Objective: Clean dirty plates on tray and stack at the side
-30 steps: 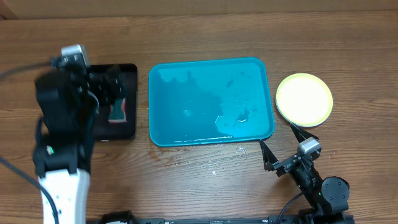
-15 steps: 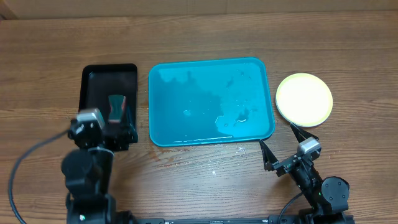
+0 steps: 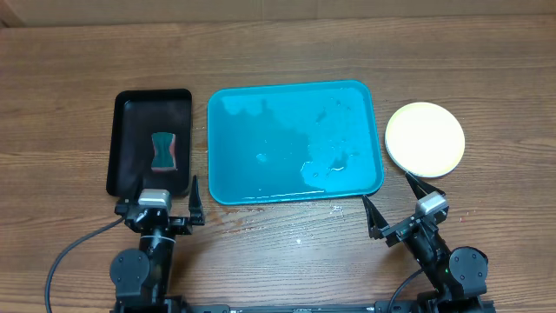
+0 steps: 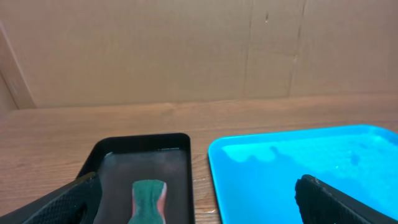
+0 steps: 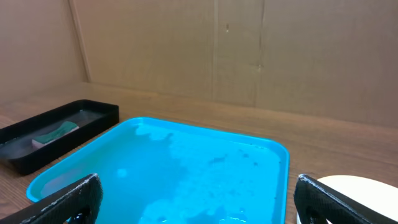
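The teal-blue tray (image 3: 234,187) lies mid-table, wet and holding no plates; it also shows in the left wrist view (image 4: 249,162) and the right wrist view (image 5: 93,168). The plates (image 3: 425,139) are stacked right of the tray, a white one on a yellow-green one; the mint-green one is hidden. The stack's edge shows in the right wrist view (image 5: 360,186). My left gripper (image 3: 156,196) is open and empty at the table's front edge, below the black tray. My right gripper (image 3: 388,202) is open and empty at the front edge, below the tray's right corner.
A smaller black tray (image 3: 130,109) at the left holds a green sponge (image 3: 163,152); both show in the left wrist view, the tray (image 4: 118,146) and the sponge (image 4: 147,196). Droplets (image 3: 334,209) lie on the wood before the teal tray. A cardboard wall stands behind the table.
My left arm has drawn back from over the black tray to the table's front edge, leaving the sponge in the black tray. The right arm has not moved.
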You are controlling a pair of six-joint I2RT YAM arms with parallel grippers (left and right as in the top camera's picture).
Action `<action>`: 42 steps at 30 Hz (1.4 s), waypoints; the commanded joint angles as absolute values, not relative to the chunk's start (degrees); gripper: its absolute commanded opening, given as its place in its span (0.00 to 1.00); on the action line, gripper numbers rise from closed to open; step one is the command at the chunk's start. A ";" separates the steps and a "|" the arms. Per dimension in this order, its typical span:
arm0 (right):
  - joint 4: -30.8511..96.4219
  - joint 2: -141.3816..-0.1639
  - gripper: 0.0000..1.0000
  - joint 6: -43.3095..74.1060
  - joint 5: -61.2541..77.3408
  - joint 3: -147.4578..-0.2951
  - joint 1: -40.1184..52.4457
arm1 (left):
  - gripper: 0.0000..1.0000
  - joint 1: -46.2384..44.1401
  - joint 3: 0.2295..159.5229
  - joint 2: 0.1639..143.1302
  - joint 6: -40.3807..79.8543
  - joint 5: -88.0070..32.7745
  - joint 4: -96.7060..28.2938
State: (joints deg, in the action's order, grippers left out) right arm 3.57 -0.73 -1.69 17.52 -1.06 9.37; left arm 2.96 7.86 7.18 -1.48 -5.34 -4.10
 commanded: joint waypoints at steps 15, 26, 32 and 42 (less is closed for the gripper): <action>3.25 -0.16 1.00 -1.76 16.75 -0.45 9.37 | 1.00 2.59 0.27 0.21 -3.86 -3.46 -4.23; 3.25 -0.16 1.00 -1.76 16.75 -0.45 9.37 | 1.00 2.59 0.27 0.25 -3.86 -3.46 -4.23; 3.25 -0.16 1.00 -1.76 16.75 -0.45 9.37 | 1.00 2.59 0.27 0.25 -3.86 -3.44 -4.21; 3.25 -0.16 1.00 -1.76 16.75 -0.45 9.37 | 1.00 2.59 0.27 0.25 -3.86 -3.44 -4.23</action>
State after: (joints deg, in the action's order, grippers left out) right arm 3.55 -0.73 -1.72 17.52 -1.06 9.37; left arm 2.96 0.71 1.02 -3.03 -4.08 -4.36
